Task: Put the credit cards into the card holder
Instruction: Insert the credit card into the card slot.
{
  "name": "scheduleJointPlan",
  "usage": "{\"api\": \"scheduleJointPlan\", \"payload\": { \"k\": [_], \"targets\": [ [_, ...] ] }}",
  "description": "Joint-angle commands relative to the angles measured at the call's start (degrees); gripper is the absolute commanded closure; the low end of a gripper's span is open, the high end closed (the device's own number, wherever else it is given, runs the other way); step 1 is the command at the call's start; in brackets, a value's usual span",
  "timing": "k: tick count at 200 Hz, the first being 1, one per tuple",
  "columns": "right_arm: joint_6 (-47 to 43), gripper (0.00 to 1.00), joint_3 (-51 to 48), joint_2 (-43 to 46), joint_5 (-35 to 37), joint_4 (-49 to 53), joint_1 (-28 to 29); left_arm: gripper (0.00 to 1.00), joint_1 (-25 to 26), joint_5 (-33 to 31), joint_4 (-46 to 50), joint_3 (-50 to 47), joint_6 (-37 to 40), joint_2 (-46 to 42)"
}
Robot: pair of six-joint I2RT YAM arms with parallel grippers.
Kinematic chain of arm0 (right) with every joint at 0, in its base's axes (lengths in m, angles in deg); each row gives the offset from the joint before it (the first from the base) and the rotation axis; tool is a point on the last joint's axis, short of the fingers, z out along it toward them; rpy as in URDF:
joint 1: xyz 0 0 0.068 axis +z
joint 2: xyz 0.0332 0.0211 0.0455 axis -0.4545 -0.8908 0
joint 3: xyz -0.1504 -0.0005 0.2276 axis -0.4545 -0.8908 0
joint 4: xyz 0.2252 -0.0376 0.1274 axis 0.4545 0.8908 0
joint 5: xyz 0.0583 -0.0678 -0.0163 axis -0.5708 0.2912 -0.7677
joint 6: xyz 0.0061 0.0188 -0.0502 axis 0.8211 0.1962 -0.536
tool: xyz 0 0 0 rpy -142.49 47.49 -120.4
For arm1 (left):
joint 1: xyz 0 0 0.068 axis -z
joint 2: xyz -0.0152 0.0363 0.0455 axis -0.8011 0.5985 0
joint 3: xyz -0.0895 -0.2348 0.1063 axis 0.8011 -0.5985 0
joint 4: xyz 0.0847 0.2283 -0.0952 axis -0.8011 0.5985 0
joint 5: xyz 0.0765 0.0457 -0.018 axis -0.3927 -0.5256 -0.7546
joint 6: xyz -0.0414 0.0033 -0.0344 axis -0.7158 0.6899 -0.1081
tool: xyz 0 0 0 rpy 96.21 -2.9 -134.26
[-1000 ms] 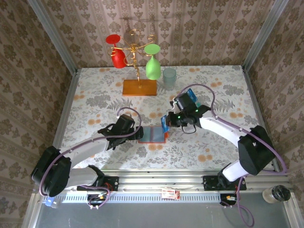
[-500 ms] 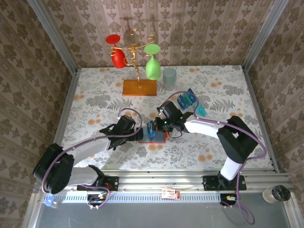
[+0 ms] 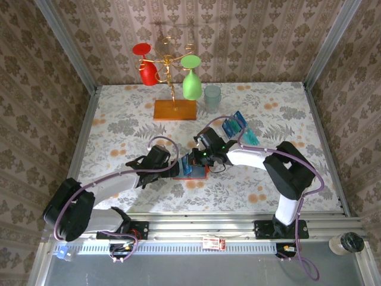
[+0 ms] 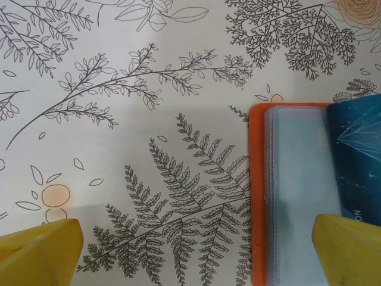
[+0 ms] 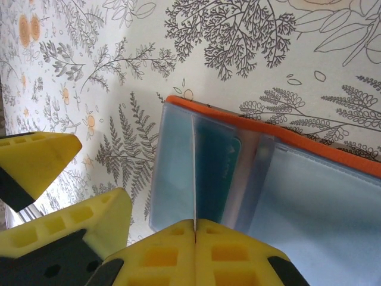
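Right claw pinches a credit card edge-on over the open card holder.

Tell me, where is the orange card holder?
Top view: the flat orange-red folding card holder lies open mid-table, beside the left pincer, under the right pincer.

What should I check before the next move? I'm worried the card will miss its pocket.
1. Right gripper shut on the thin blue plastic card: ok.
2. Orange folding card holder lying open on the table: ok.
3. Blue card standing on edge over the holder's clear pockets: ok. Whether its edge is in a slot's mouth: cannot tell.
4. Left gripper open, one finger over the holder. Whether it pins the holder down: cannot tell.
5. Teal card seated in a pocket, clear of the blue card: ok.
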Motion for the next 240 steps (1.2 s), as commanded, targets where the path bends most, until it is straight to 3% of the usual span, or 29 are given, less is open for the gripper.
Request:
{"api": "scheduleJointPlan", "payload": {
  "k": [1, 86, 143, 240],
  "targets": [
    [-0.5, 1.0, -0.1, 6.1, 1.1, 1.5, -0.8, 0.0, 0.3, -0.8, -1.1, -0.4, 1.6, 1.0],
    [4.1, 1.0, -14.4, 19.5, 11.3, -6.8, -2.0, 0.0, 0.9, -0.6, -3.5, 0.3, 3.5, 4.3],
    [7.8, 1.0, -22.3, 17.5, 8.6, -22.3, -1.9, 0.0, 2.0, -2.1, -4.9, -0.1, 3.5, 6.0],
    [9.7, 1.0, -23.7, 10.9, 7.7, -35.5, -1.1, 0.0, 2.5, -4.3, -3.3, -1.5, 2.1, 5.4]
  ]
}}
